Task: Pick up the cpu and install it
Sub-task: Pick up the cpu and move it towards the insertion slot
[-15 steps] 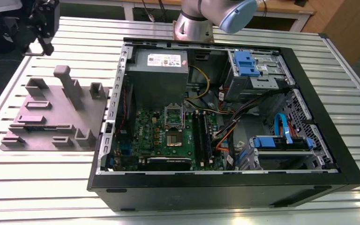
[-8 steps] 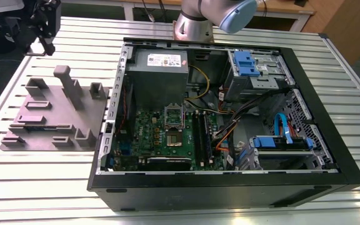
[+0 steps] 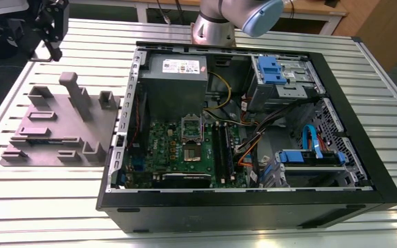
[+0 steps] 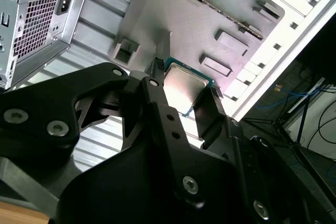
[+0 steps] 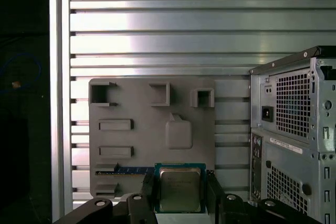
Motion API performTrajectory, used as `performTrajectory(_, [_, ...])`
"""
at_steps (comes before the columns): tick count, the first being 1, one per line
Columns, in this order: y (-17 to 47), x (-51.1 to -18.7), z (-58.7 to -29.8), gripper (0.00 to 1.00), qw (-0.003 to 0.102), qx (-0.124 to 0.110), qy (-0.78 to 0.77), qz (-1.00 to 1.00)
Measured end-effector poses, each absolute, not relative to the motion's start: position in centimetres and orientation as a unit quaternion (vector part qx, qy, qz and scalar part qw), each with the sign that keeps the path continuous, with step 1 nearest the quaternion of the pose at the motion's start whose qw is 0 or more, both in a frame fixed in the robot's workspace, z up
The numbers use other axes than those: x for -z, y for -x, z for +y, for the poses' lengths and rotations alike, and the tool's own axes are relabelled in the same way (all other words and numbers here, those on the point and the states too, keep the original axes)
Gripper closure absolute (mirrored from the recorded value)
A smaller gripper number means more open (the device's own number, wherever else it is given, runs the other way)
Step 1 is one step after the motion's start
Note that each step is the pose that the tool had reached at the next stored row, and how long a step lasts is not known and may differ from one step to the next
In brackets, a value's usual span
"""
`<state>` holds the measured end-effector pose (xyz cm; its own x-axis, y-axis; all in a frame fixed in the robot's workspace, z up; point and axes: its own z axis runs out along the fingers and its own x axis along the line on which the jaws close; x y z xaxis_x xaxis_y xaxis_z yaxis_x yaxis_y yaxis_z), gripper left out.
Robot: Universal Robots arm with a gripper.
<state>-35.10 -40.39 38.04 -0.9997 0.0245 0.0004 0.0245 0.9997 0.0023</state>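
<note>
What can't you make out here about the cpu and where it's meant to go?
The cpu: side edges covered by the claw gripping it, both wrist views.
The motherboard: socket too small in the exterior view to tell if open.
The computer case: cut off by the picture edge, first wrist view.
The grey block: one end hidden behind claw and cpu, first wrist view.

No print is legible. A white label [image 3: 177, 66] with tiny marks sits on the power supply [image 3: 172, 90] inside the computer case [image 3: 254, 213]. A white sticker [image 5: 286, 145] crosses the case's rear panel. The cpu [image 5: 180, 188] lid bears faint engraving.
</note>
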Motion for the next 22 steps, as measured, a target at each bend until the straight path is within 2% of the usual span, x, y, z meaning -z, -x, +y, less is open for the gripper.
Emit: performTrajectory(22, [34.35,-38.05,-40.39,0.53,0.000,0.001,0.012,-1.000])
